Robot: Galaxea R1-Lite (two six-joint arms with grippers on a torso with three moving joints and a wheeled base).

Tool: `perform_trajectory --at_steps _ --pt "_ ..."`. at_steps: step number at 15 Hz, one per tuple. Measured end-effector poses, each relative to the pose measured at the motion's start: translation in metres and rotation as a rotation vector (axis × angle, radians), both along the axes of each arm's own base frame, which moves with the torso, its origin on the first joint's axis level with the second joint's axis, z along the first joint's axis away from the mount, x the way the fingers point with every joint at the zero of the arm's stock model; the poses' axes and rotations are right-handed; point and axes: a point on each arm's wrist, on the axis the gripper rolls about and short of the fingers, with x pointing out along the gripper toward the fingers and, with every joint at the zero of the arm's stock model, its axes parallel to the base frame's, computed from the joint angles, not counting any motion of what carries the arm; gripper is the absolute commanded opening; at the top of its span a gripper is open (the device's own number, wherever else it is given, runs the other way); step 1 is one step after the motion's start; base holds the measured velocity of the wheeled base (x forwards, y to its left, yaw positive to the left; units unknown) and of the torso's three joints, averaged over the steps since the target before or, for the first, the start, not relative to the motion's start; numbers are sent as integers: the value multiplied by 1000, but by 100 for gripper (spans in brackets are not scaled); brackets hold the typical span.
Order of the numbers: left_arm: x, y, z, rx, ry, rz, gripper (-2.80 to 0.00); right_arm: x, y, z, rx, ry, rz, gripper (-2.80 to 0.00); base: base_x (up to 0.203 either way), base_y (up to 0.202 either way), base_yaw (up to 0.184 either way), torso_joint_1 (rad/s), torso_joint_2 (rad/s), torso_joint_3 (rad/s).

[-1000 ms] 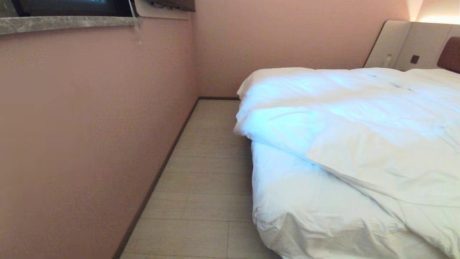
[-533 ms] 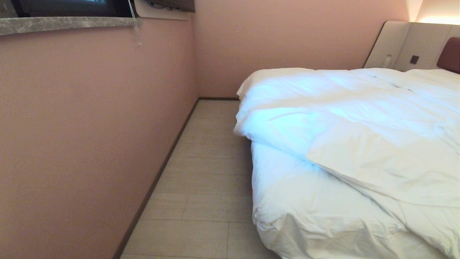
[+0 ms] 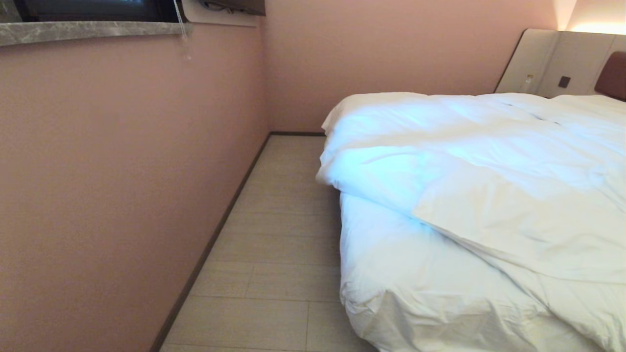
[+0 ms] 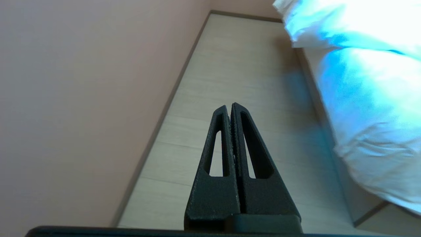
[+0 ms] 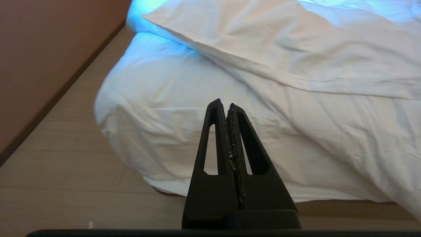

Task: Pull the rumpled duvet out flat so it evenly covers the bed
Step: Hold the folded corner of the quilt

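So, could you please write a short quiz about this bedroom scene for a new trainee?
1. True or false: the puffy white duvet lies flat and even over the low white-sheeted bed.
2. Which is shut: A the left tool, B the right tool, C both?
3. Fill in: beside the bed runs a strip of pale tiled ____.

Key: 1 false, a flap is folded back; 2 C, both shut on nothing; 3 floor.

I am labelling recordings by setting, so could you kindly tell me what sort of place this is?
Probably a hotel bedroom: a double bed with a rumpled white duvet, a padded headboard, and a wall panel with a switch.
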Motion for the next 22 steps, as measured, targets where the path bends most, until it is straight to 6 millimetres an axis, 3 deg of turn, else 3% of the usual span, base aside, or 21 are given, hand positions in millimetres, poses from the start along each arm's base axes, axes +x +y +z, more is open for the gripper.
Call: perform_trajectory --at_steps 22 --pt "0 0 0 -1 0 0 -280 0 0 0 0 0 0 -280 0 -193 1 2 3 3"
